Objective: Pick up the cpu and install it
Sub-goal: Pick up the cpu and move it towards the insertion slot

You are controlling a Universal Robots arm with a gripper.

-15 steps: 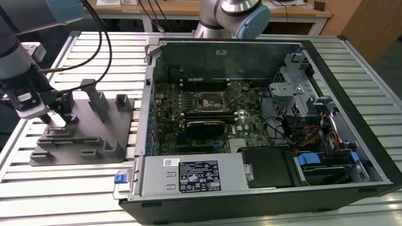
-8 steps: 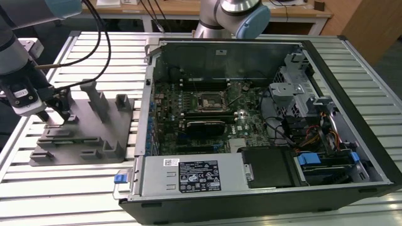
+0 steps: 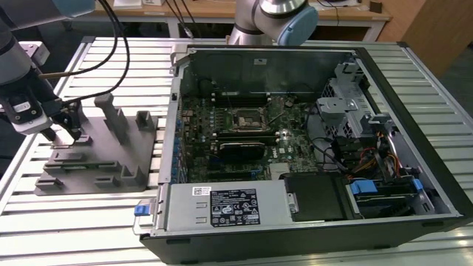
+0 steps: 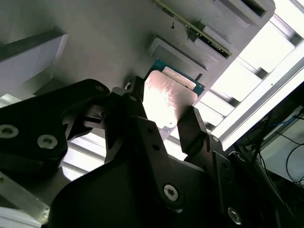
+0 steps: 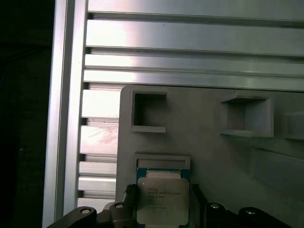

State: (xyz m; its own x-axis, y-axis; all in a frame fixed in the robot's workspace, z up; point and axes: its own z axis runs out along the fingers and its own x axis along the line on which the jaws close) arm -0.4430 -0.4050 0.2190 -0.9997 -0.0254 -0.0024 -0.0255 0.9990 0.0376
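Observation:
The cpu (image 5: 163,202) is a small square chip with a silver top and a green edge. It is held just above a shallow pocket of the grey tray (image 3: 96,172) at the exterior view's left. My gripper (image 3: 63,134) stands down over that spot. In both wrist views the black fingers (image 4: 190,126) sit against two opposite edges of the cpu (image 4: 166,97), so the gripper (image 4: 163,102) is shut on it and has lifted it just out of the pocket. The empty socket (image 3: 246,118) shows in the middle of the motherboard inside the open computer case (image 3: 414,166).
Upright posts (image 3: 111,113) rise from the tray beside the gripper. The case wall (image 3: 171,122) stands between the tray and the motherboard. Cables (image 3: 118,50) hang from the arm. A second robot arm base (image 3: 266,22) stands behind the case on the slatted metal table (image 3: 88,221).

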